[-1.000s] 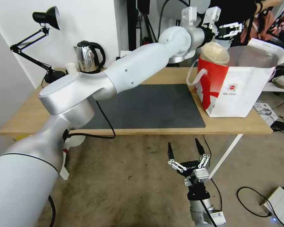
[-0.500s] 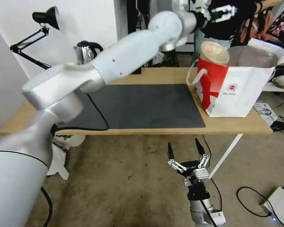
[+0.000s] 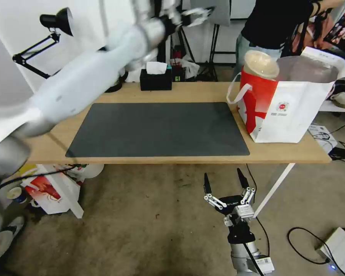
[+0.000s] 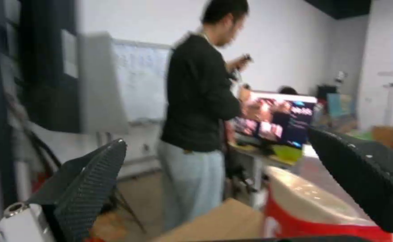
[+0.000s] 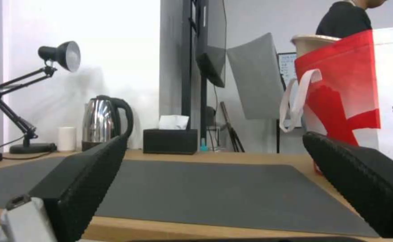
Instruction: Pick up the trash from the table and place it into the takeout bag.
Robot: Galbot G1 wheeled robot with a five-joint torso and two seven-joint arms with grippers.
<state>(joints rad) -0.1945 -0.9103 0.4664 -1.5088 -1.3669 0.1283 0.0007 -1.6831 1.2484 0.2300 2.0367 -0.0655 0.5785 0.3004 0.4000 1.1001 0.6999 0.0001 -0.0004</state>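
My left hand [image 3: 195, 11] raised high above the table [image 3: 295, 153], fingers spread, empty, my right hand [image 3: 224, 184] low before the table's front edge, wide open, empty, round beige container [image 3: 261, 64] poking from the takeout bag [image 3: 295, 111] on the table.

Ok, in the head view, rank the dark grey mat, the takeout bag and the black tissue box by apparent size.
Largest to smallest:
1. dark grey mat
2. takeout bag
3. black tissue box
The box stands farther from the camera, which shrinks it somewhat.

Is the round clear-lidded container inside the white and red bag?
Partly in: the round clear-lidded container sticks out above the white and red bag's open rim.
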